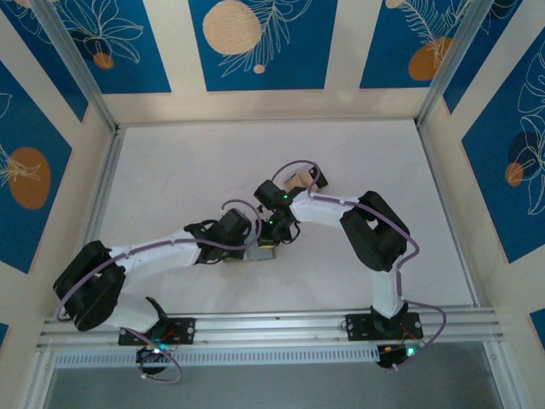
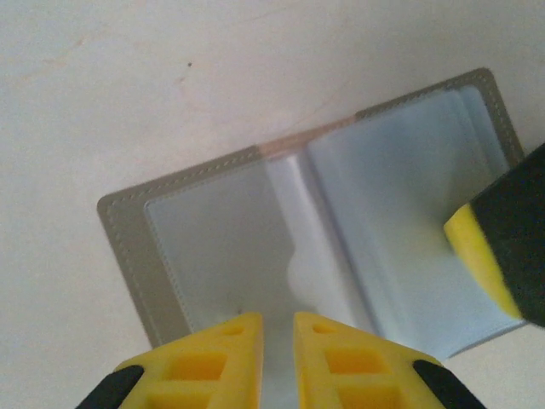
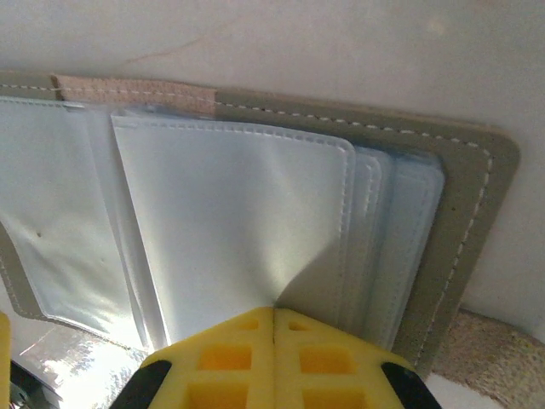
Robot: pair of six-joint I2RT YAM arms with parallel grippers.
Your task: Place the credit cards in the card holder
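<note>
Grey card holder [image 2: 128, 247] lies spread open on the table [image 2: 170, 68]. At its near edge the left gripper [image 2: 278, 328] stands a crack apart over the middle sleeve; a pinch cannot be told. The right gripper [image 3: 274, 328], clenched, presses its right leaf, probably pinning it open. Credit cards [image 1: 296, 181] lie beyond it, the right arm between.

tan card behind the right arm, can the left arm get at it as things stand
Probably not easily. The tan card lies past the right arm, which crosses the straight path to it, while the left fingers are low at the open card holder. It would have to go around.
</note>
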